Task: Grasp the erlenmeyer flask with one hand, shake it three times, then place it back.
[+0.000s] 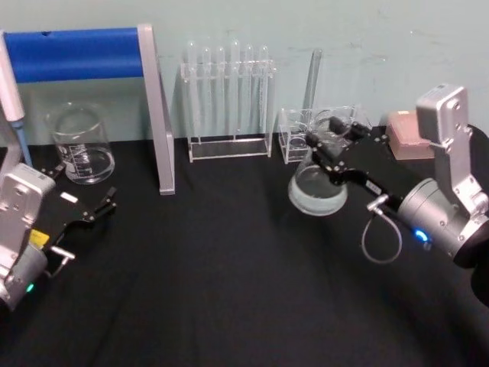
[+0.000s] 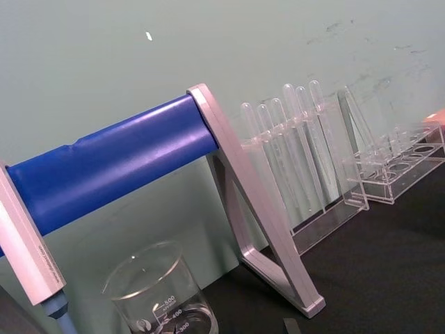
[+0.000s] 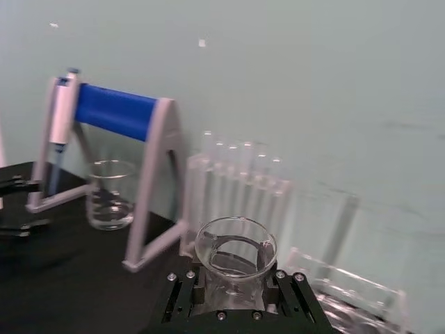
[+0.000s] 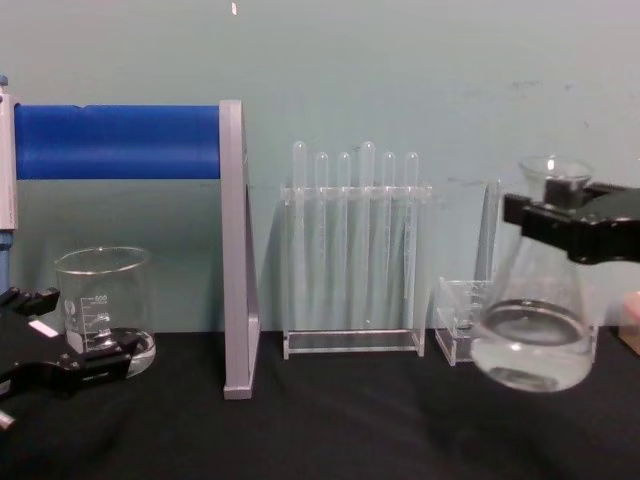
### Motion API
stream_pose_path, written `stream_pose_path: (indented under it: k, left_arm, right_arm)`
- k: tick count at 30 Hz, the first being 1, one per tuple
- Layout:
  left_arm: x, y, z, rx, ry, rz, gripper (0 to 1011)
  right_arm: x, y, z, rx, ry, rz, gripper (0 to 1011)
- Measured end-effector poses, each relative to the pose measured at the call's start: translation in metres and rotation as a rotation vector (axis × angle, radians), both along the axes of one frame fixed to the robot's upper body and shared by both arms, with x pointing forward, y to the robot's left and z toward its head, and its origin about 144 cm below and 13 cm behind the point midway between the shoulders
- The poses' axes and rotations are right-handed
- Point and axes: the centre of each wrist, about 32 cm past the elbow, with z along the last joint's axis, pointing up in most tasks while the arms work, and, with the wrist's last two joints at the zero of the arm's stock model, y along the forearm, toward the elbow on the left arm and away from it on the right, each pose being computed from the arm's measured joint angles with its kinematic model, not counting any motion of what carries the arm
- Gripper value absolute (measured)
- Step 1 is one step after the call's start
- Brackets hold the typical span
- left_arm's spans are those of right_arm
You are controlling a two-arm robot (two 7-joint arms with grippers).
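1. Head view: A clear test tube rack is seen at the back of a black table. Right of the rack and nearer the robot, the erlenmeyer flask is held by its neck in the right gripper, whose fingers are clamped round the glass. A blue-barred stand and a beaker are set left of the rack. Further left, the left gripper is parked with its fingers spread apart, holding nothing.
2. Left wrist view: The blue-barred stand is shown close up, with the test tube rack just beyond it and the beaker on the stand's far side from the rack.
3. Right wrist view: The flared rim of the erlenmeyer flask is seen gripped on both sides by the right gripper. The test tube rack is seen behind it.
4. Chest view: Right of the test tube rack, the erlenmeyer flask is held slightly tilted, with clear liquid in its base. The right gripper is clamped on the neck under the rim. The base is clear of the table. Far left of the rack, the left gripper is seen with fingers apart, in front of the beaker.
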Motion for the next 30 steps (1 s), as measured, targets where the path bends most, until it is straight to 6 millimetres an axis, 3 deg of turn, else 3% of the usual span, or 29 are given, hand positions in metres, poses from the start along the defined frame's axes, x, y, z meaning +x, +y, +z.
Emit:
stream_pose_path:
  k: [15, 30]
  left_arm:
    - [0.0, 0.0, 0.0, 0.0, 0.0, 0.0, 1001]
    - [0.0, 0.0, 0.0, 0.0, 0.0, 0.0, 1001]
  right_arm:
    - [0.016, -0.018, 0.001, -0.005, -0.009, -0.137, 457]
    - [0.011, -0.013, 0.0, -0.002, -0.003, -0.1, 457]
